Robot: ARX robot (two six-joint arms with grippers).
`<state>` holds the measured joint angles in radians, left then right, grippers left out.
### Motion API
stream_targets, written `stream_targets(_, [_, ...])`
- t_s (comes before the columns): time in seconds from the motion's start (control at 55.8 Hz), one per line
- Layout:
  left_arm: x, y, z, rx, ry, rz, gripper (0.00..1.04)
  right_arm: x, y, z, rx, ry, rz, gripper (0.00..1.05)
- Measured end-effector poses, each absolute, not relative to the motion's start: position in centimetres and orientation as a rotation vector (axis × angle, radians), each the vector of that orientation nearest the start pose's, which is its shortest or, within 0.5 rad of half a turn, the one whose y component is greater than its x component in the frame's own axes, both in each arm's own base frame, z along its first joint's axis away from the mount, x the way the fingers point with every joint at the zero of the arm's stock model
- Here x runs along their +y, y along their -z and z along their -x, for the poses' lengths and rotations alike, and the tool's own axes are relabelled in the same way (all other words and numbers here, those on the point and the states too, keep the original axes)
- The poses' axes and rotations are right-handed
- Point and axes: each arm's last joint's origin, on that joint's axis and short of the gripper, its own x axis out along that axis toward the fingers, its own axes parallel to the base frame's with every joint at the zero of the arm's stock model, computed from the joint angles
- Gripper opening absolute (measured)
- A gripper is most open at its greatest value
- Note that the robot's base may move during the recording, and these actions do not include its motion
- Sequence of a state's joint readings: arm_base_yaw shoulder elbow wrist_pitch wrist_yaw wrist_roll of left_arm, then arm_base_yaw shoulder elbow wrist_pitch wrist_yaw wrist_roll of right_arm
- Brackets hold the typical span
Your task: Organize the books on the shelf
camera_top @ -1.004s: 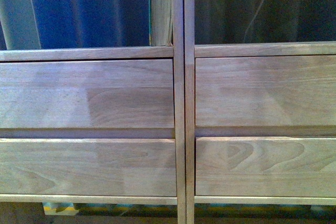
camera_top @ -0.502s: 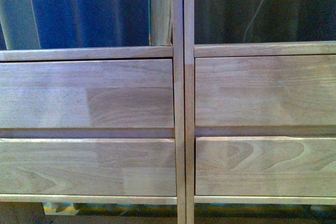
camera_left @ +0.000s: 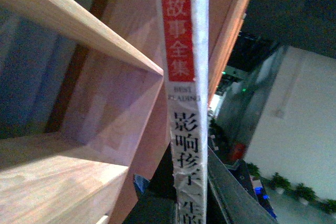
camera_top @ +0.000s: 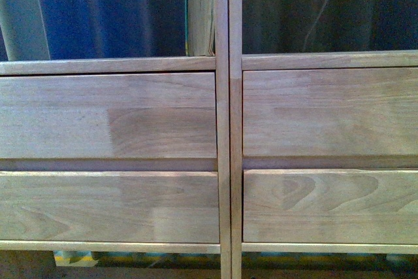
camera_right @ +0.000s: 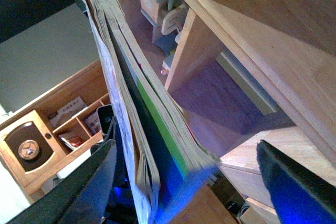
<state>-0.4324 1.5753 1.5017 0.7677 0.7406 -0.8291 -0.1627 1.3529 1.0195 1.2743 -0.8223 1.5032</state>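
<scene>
A: Left pincer (camera_left: 189, 187)?
B: Clamped on the white-spined book (camera_left: 185, 51); the spine rises straight from between its fingers, beside an open cubby of the shelf (camera_top: 228, 129).
A: Right pincer (camera_right: 185, 145)?
B: Fingers spread wide. A floppy book (camera_right: 131, 108) stands edge-on between them, close to one finger, well clear of the other.

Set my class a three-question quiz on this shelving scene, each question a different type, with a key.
1. True or false: in the front view, the shelf shows four drawer fronts.
2. The top band on the spine of the book in the left wrist view is: A green, B red, C black.
3. Which English words are printed on that spine?
Key: 1 true; 2 B; 3 BEST READING.
</scene>
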Motion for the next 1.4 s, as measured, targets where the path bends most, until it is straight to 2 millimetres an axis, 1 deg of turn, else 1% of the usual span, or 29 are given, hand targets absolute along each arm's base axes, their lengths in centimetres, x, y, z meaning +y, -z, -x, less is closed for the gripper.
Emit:
stream_targets(0.054, [-14.9,-47.1,-29.4,-0.230,1.280,0.568,0.07,-2.2,-40.8,-26.6,-0.206,-1.052,-0.912,0.98])
stream_targets(0.072, [-14.5,-47.3,-29.3,-0.230,1.256,0.562,0.07,-2.2,-40.8,-26.6,-0.206,-1.052,-0.912,0.99])
stream_targets(0.108, [-13.7,-47.5,-28.9,-0.238,1.213,0.535,0.07,-2.2,-40.8,-26.6,-0.206,-1.052,-0.912,0.98])
stream_targets(0.215, [-12.6,-47.4,-28.5,-0.243,1.080,0.461,0.07,-2.2,-40.8,-26.6,-0.206,-1.052,-0.912,0.98])
stream_targets(0.269, [-12.0,-46.7,-28.6,-0.229,0.974,0.382,0.07,-2.2,-40.8,-26.6,-0.206,-1.052,-0.912,0.98])
stream_targets(0.341, [-11.6,-44.4,-29.2,-0.212,0.818,0.199,0.07,-2.2,-40.8,-26.6,-0.206,-1.052,-0.912,0.98])
stream_targets(0.448, [-11.1,-42.3,-29.9,-0.234,0.699,0.026,0.07,-2.2,-40.8,-26.6,-0.206,-1.052,-0.912,0.98])
stream_targets(0.538, [-10.5,-42.0,-30.5,-0.272,0.599,-0.086,0.07,-2.2,-40.8,-26.6,-0.206,-1.052,-0.912,0.98])
stream_targets(0.61, [-9.9,-42.3,-31.0,-0.319,0.510,-0.152,0.07,-2.2,-40.8,-26.6,-0.206,-1.052,-0.912,0.98])
stream_targets(0.753, [-8.5,-43.1,-33.3,-0.348,0.381,-0.217,0.07,-2.2,-40.8,-26.6,-0.206,-1.052,-0.912,0.98])
stream_targets(0.986, [-7.1,-42.0,-37.9,-0.296,0.276,-0.246,0.07,-2.2,-40.8,-26.6,-0.206,-1.052,-0.912,0.98])
stream_targets(1.058, [-7.0,-41.7,-39.1,-0.285,0.264,-0.246,0.07,-2.2,-40.8,-26.6,-0.206,-1.052,-0.912,0.98])
stream_targets(1.237, [-7.5,-41.1,-43.1,-0.278,0.233,-0.251,0.07,-2.2,-40.8,-26.6,-0.206,-1.052,-0.912,0.98])
stream_targets(1.399, [-8.3,-39.8,-45.2,-0.251,0.235,-0.255,0.07,-2.2,-40.8,-26.6,-0.206,-1.052,-0.912,0.98])
